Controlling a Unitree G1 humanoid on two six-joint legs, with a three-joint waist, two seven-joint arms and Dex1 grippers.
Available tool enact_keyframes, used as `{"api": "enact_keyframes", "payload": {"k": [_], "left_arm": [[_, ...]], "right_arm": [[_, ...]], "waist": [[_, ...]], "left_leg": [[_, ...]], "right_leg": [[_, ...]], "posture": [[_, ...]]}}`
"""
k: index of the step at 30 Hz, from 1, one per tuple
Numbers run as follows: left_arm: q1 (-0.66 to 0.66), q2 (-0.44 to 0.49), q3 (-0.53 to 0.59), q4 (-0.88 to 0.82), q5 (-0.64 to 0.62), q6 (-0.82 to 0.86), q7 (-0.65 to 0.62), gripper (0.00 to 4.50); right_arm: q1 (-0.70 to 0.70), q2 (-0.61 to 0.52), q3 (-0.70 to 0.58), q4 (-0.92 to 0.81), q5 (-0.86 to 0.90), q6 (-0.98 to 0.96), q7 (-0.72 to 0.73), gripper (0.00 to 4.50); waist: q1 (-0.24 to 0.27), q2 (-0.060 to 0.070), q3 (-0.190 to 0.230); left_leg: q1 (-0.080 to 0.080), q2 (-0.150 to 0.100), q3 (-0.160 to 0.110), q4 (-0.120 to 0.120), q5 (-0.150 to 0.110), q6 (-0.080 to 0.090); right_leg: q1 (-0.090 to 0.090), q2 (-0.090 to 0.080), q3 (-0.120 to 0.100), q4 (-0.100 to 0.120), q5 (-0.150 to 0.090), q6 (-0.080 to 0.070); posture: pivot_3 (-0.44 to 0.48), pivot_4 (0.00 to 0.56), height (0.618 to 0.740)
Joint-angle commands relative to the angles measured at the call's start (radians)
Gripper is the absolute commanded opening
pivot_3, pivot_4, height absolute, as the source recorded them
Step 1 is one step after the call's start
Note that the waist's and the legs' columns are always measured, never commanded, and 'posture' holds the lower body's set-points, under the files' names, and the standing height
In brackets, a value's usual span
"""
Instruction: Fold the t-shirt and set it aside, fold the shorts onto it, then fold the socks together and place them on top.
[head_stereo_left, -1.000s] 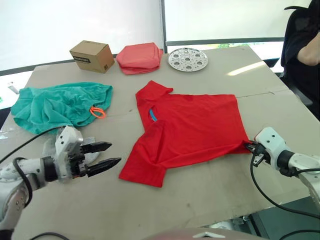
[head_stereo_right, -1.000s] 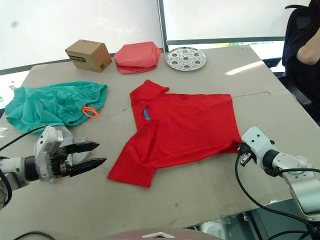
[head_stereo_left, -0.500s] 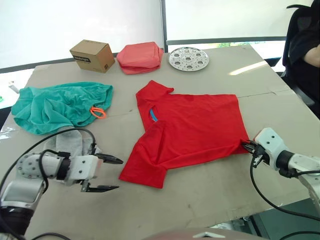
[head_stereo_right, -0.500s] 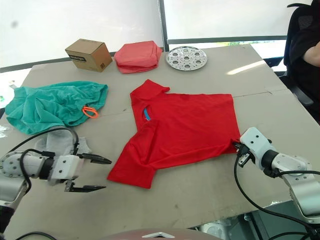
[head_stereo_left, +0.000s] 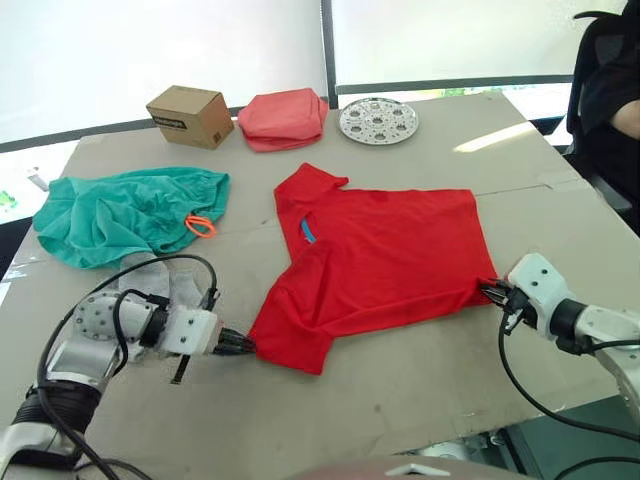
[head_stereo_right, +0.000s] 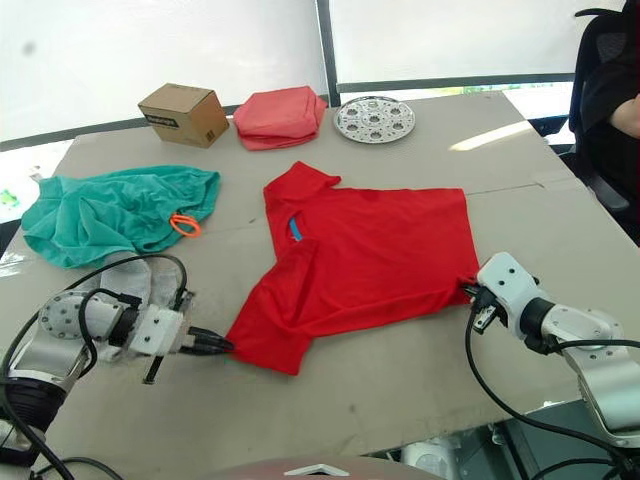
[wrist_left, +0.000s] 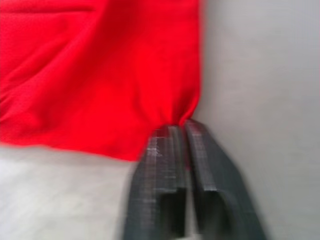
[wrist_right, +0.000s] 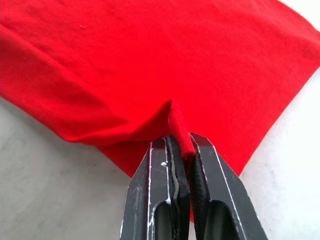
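The left gripper (head_stereo_left: 243, 346) was open a moment ago; now its fingers pinch the near corner of the one red t-shirt (head_stereo_left: 385, 257), and the right gripper (head_stereo_left: 492, 292) still pinches the shirt's other near corner. The shirt lies flat in the middle of the table (head_stereo_left: 400, 400). Behind are one pair of teal shorts (head_stereo_left: 125, 212), one box (head_stereo_left: 187, 115), one pink bundle (head_stereo_left: 284, 117) and one round metal plate (head_stereo_left: 379, 120).

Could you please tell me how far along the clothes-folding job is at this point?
Nothing looks finished yet. The t-shirt lies mostly spread on the table, one sleeve tucked over. In hand: the left gripper is shut on its near sleeve edge, and the right gripper is shut on its hem corner, ready for a fold. Left: the shorts lie crumpled, and the socks are untouched.
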Motion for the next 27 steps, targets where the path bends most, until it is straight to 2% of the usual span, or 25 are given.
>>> {"api": "enact_keyframes", "payload": {"k": [1,4,10,14,19,22,27], "left_arm": [[0.012,0.013,0.038,0.001,-0.007,0.144,0.071,0.05],[0.053,0.033,0.062,-0.04,-0.037,0.187,0.06,0.05],[0.28,0.145,0.214,-0.365,-0.292,0.579,0.026,0.05],[0.566,0.221,0.417,-0.61,-0.392,0.783,-0.031,0.05],[0.83,0.229,0.625,-0.741,-0.41,0.883,-0.07,0.05],[0.81,0.212,0.651,-0.758,-0.436,0.944,-0.05,0.05],[0.614,0.235,0.54,-0.714,-0.44,1.018,0.008,0.05]], "right_arm": [[-0.03,-0.018,-0.035,-0.014,0.013,-0.012,0.019,0.0],[-0.043,-0.024,-0.031,-0.004,0.013,-0.013,0.029,0.0],[-0.036,-0.036,-0.051,-0.012,0.04,-0.006,0.06,0.0],[0.043,-0.08,-0.117,-0.074,0.104,0.043,0.127,0.0],[0.159,-0.132,-0.214,-0.121,0.159,0.077,0.194,0.0],[0.19,-0.149,-0.256,-0.12,0.192,0.1,0.222,0.0],[0.185,-0.15,-0.26,-0.115,0.216,0.156,0.205,0.0]], "waist": [[-0.002,0.0,0.0],[-0.004,-0.001,0.0],[-0.01,-0.008,0.005],[-0.006,-0.01,0.008],[-0.004,-0.01,0.009],[-0.004,-0.01,0.009],[-0.002,-0.01,0.009]], "left_leg": [[0.0,0.0,0.0,0.001,0.0,0.0],[0.0,0.0,0.0,0.001,0.0,0.0],[-0.002,0.0,-0.001,0.0,0.0,0.0],[-0.003,0.0,-0.001,0.0,-0.001,0.001],[-0.003,0.0,-0.001,0.0,-0.002,0.002],[-0.003,0.0,0.0,-0.001,-0.002,0.002],[-0.004,0.0,0.0,0.0,-0.002,0.002]], "right_leg": [[0.0,0.0,0.0,0.0,0.0,0.0],[0.0,0.001,0.0,0.0,0.0,0.0],[-0.002,0.001,0.0,-0.001,0.0,-0.001],[-0.001,0.001,0.0,-0.002,-0.001,0.0],[0.0,0.0,0.0,-0.004,-0.002,0.001],[0.0,-0.001,0.0,-0.004,-0.002,0.002],[0.001,-0.002,0.0,-0.003,-0.002,0.002]], "posture": [[0.0,0.15,0.74],[0.0,0.15,0.74],[0.0,0.15,0.74],[0.0,0.15,0.74],[0.0,0.15,0.74],[0.0,0.15,0.74],[0.0,0.15,0.74]]}}
